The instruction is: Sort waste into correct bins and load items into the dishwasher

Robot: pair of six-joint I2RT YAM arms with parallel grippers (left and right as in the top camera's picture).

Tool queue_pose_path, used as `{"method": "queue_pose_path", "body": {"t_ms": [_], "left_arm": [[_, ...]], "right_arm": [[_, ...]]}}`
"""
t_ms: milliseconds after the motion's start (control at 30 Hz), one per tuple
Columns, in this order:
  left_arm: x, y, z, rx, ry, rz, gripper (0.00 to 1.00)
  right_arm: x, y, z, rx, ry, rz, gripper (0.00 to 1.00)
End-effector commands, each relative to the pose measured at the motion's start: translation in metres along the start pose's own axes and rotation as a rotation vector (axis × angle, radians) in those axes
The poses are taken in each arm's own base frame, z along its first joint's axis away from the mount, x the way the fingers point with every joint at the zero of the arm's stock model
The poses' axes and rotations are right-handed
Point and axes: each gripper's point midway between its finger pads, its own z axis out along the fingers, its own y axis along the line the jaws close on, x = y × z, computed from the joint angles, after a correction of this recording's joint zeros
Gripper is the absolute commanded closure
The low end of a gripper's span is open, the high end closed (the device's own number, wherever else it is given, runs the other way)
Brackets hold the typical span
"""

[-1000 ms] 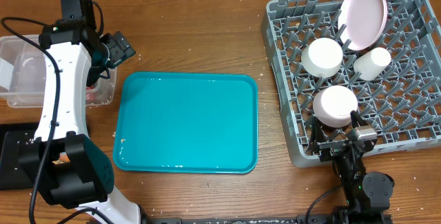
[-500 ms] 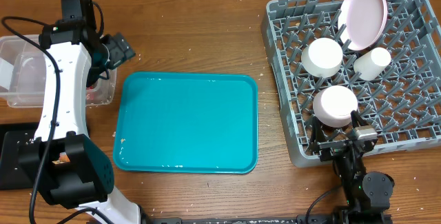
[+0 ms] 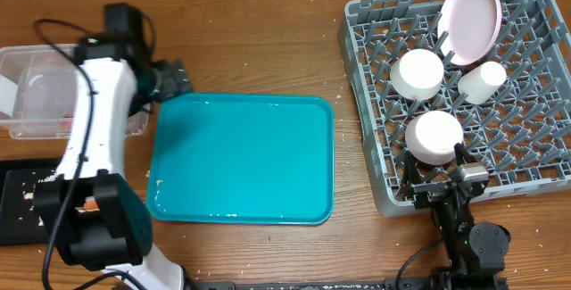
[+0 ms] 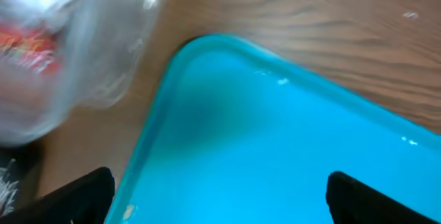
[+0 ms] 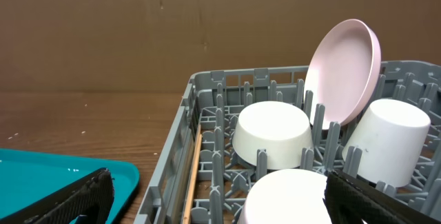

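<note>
**Clear tub sits just to the left of the released left jaws**

The clear tub (image 3: 45, 89) stands at the far left of the bench, its long side running left to right. The left arm (image 3: 89, 138) reaches up beside its right end. The left jaws hang spread wide with nothing between them, over the far-left corner of the teal tray (image 3: 241, 156). In the left wrist view the tub is a blur at the upper left, with the red wrapper (image 4: 27, 45) showing through its wall. So the tub lies up and to the left of those jaws, close by but apart. The black tray (image 3: 13, 183) lies nearer the front of the bench, below the tub, with rice scraps (image 3: 36, 192) on it.

On the right, the dish rack (image 3: 517, 169) holds the plate (image 3: 473, 20) on edge, two upturned bowls (image 3: 417, 73) (image 3: 434, 136) and the cup (image 3: 482, 82). The chopsticks (image 5: 191, 176) lie along the rack's left wall, pointing front to back. The right jaws are also released and empty, parked at the rack's near edge facing the nearest bowl.

The teal tray shows only a speck or two, so the sorting looks all but finished. Any remaining scrap would fall to the left arm, which is the nearer to both bins.
</note>
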Motion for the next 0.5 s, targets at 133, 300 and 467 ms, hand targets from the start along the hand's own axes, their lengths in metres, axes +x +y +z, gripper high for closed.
{"method": "queue_pose_path", "body": {"t_ms": [133, 300, 467], "left_arm": [[0.034, -0.076, -0.026, 0.161, -0.276, 0.388, 0.00], [0.075, -0.066, -0.018, 0.179, -0.317, 0.461, 0.00], [0.101, -0.048, -0.013, 0.209, -0.426, 0.447, 0.00]], "right_arm": [[0.002, -0.002, 0.000, 0.012, -0.005, -0.008, 0.00], [0.002, -0.002, 0.000, 0.011, -0.005, -0.008, 0.00], [0.002, -0.002, 0.000, 0.011, -0.005, -0.008, 0.00]]}}
